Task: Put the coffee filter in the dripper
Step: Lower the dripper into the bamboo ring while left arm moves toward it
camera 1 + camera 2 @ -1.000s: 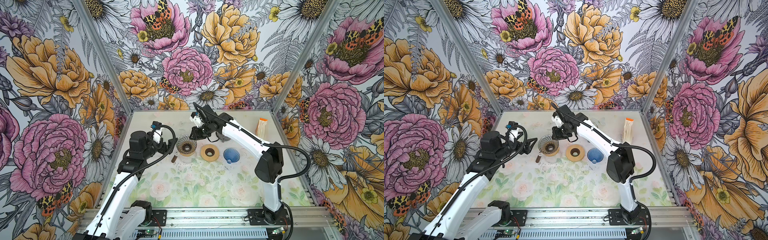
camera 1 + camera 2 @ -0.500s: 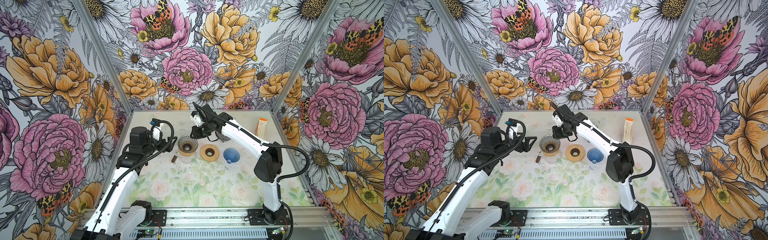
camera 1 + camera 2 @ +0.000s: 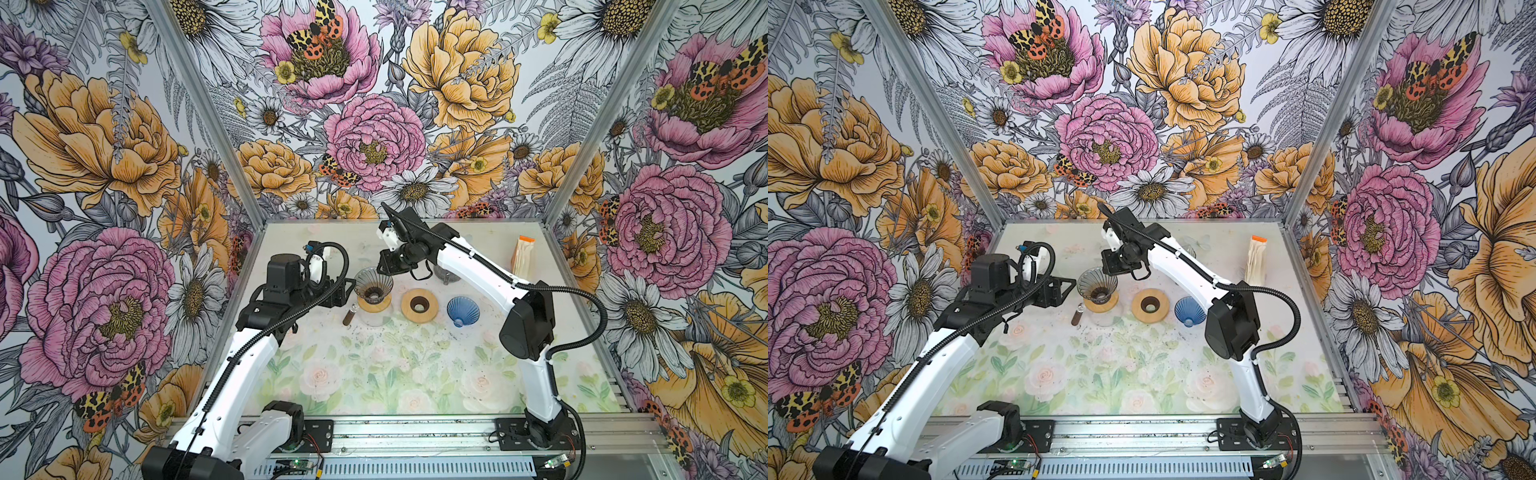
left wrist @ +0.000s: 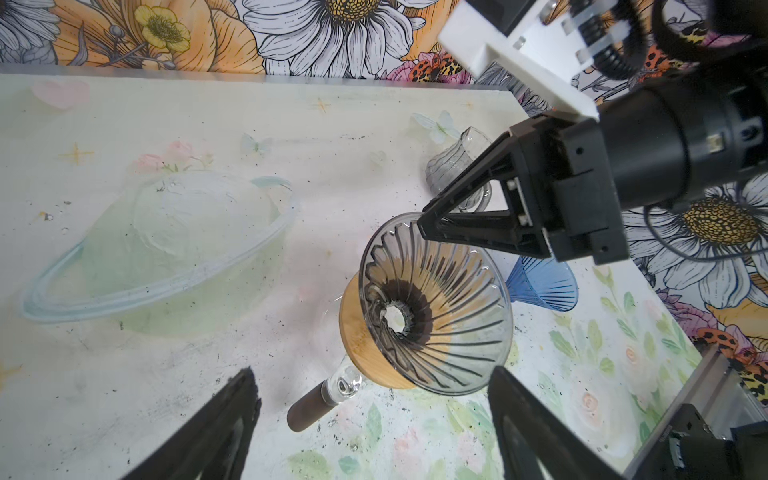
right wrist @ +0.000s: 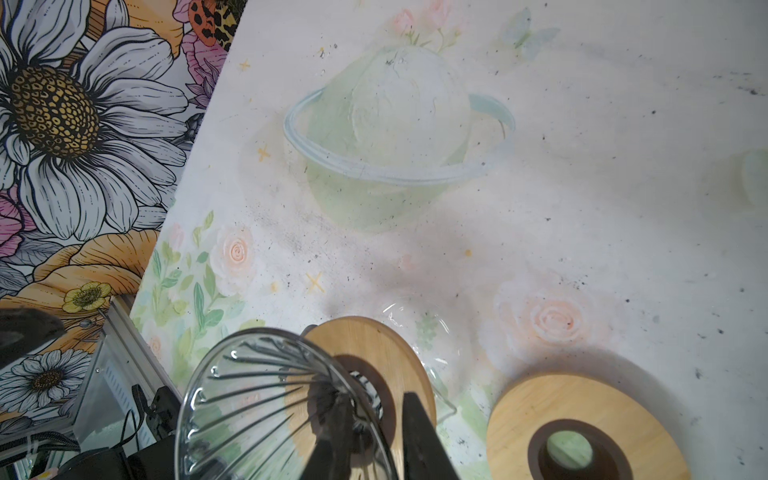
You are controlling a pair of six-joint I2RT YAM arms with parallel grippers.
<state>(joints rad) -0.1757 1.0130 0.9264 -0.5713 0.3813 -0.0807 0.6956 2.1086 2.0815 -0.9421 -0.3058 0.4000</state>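
change: left gripper [image 3: 347, 292] has barely moved and still sits just beside the glass dripper [image 3: 372, 286]. Its fingers [image 4: 216, 428] have narrowed a touch but stand wide apart, holding nothing.
right gripper [image 4: 422, 226]: no change. Fingers are pinched on the dripper's back rim, one inside the cone and one outside in the right wrist view.
meaning: looks like setup, not placement. Right steadies the dripper. Left seems to be lining up on the carafe handle [image 4: 316, 403] or the wooden collar [image 4: 351, 332] under the cone. Neither arm has a filter.
filter: paper filter pack [image 3: 523, 257] stands near the counter's right edge, toward the back, well apart from the dripper. The cone is empty.
progress: early, filter pick not yet started.
nearby: spare wooden collar [image 3: 419, 306] beside the dripper on the right-edge side. Beyond it a blue dripper [image 3: 462, 311], apparently lying on its side. A clear glass cup [image 4: 457, 166] sits toward the back edge, partly hidden by the right arm.
in the way: right forearm lies across the line from pack to dripper and its fingers occupy the rim. A filter would likely need to come in from the front, or after right lets go.
risk: pinched glass rim. A sideways pull could tip the dripper off its collar.
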